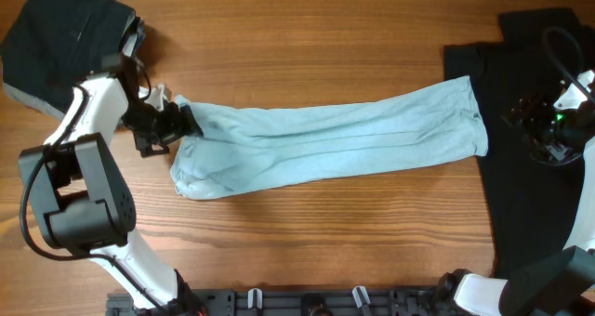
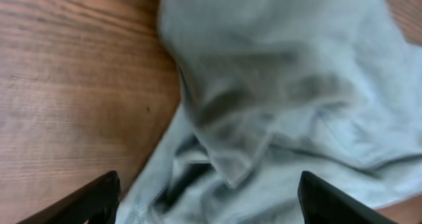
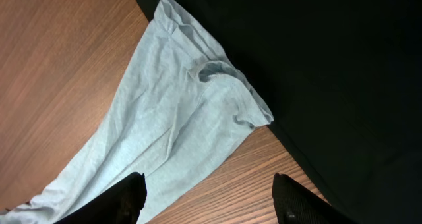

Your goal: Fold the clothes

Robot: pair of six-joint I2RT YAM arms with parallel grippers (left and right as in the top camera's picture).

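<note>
The pale blue-green T-shirt [image 1: 335, 135] lies drawn out in a long band on the table [image 1: 316, 251], likely flattened for folding. The left gripper [image 1: 177, 123] sits at its bunched end, fingers spread wide over the cloth. The right gripper [image 1: 542, 135] hovers just beyond its other end, above the black T-shirt [image 1: 530, 214], open and empty. I can read no label or lettering.

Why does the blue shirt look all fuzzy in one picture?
Left wrist view: the blue shirt fills most of the frame and is soft, out of focus. Right wrist view: sharper, its wrinkles show. Overhead view: clear and evenly lit.
</note>
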